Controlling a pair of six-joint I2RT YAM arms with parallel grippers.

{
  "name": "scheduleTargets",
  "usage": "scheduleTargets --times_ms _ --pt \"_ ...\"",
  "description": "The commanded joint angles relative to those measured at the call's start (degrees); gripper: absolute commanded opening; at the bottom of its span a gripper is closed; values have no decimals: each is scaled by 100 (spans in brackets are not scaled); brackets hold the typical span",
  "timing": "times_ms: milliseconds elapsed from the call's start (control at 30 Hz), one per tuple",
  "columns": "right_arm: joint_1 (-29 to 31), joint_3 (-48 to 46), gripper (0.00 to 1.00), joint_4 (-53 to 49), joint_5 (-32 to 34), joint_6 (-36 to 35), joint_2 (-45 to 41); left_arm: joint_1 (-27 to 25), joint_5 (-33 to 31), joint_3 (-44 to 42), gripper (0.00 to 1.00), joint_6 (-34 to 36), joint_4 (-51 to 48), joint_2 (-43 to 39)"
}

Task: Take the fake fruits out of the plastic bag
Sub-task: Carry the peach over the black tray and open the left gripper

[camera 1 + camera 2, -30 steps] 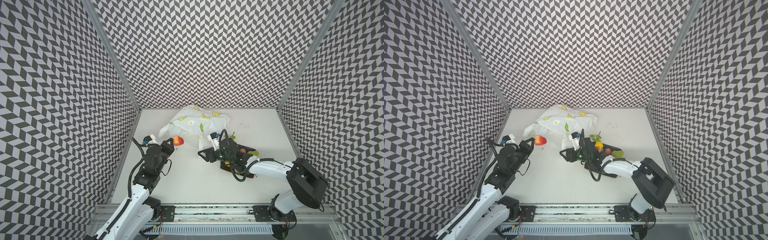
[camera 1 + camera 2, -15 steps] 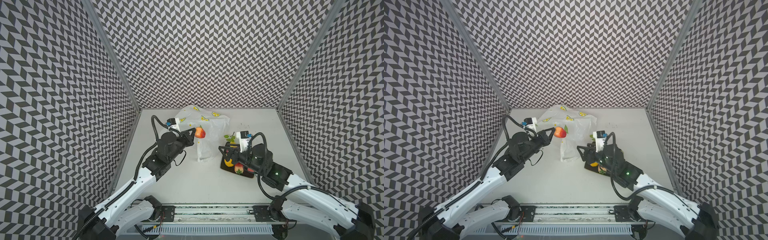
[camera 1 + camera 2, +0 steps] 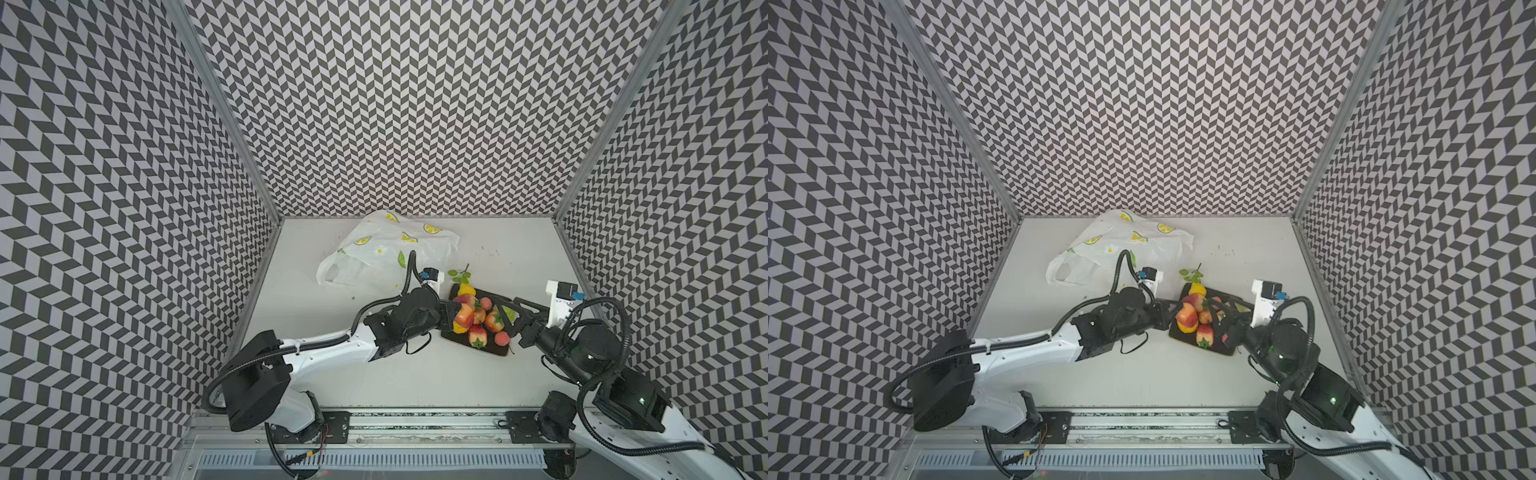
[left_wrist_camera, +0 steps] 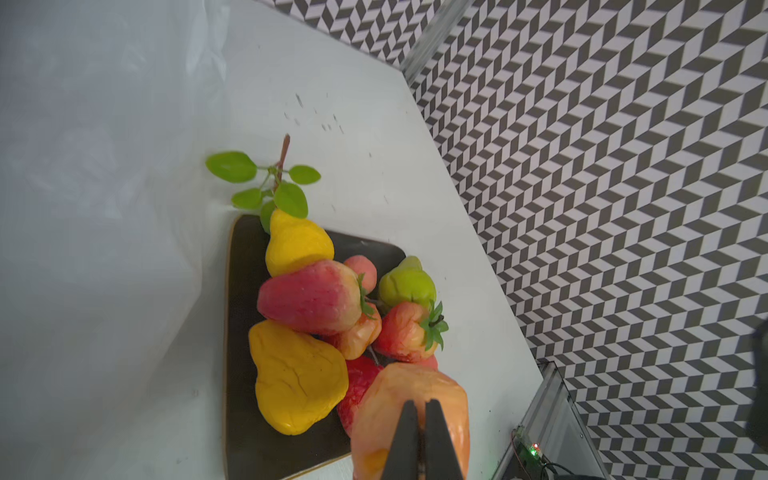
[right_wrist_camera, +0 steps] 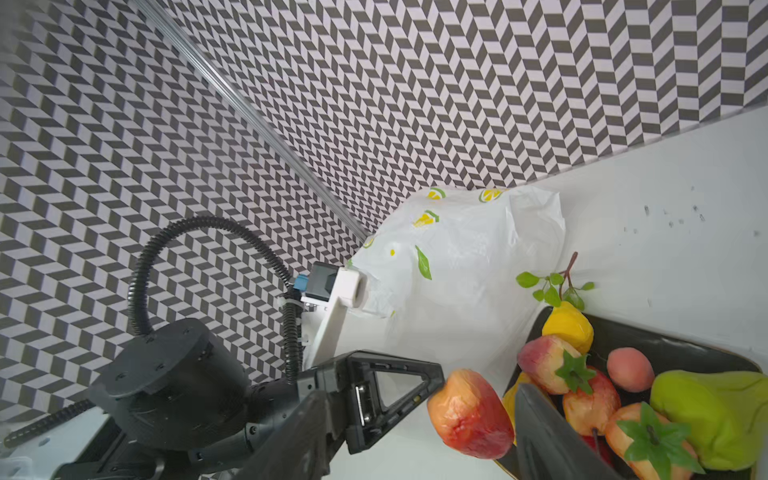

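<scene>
- Left hand (image 3: 456, 315): my fingers (image 4: 409, 436) are pressed almost together, pinching an orange-red fruit (image 5: 469, 411) by its skin. I hold it at the left edge of the dark plate (image 3: 492, 350).
- Right hand (image 3: 513, 316): my jaws stand spread wide and grip nothing. It is poised at the plate's right side, close to the pile.
- Fake fruits (image 4: 311, 299): heaped on the plate are two yellow fruits, several red strawberries, one green fruit and one small pinkish peach. A leafy sprig (image 3: 459, 274) pokes off the plate's far corner onto the worktop (image 3: 415, 374).
- Plastic bag (image 3: 374, 257): crumpled, lying along the far edge of the worktop, left of the middle, apart from both my hands. Whether any fruit lies inside I cannot tell.
- Plate: set toward the right edge of the worktop, near the bag's right end.
</scene>
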Motion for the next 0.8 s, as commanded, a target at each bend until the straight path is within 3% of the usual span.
scheduleTargets --times_ms 0,233,767 --pt "-19 23 69 -66 64 56 -54 -47 62 136 0 -345 722 180" --pt "-18 51 69 -26 46 12 -66 -82 181 196 0 -635 1323 775" --pt "-18 97 68 -26 -70 9 -21 -78 203 510 0 -720 1429 1667"
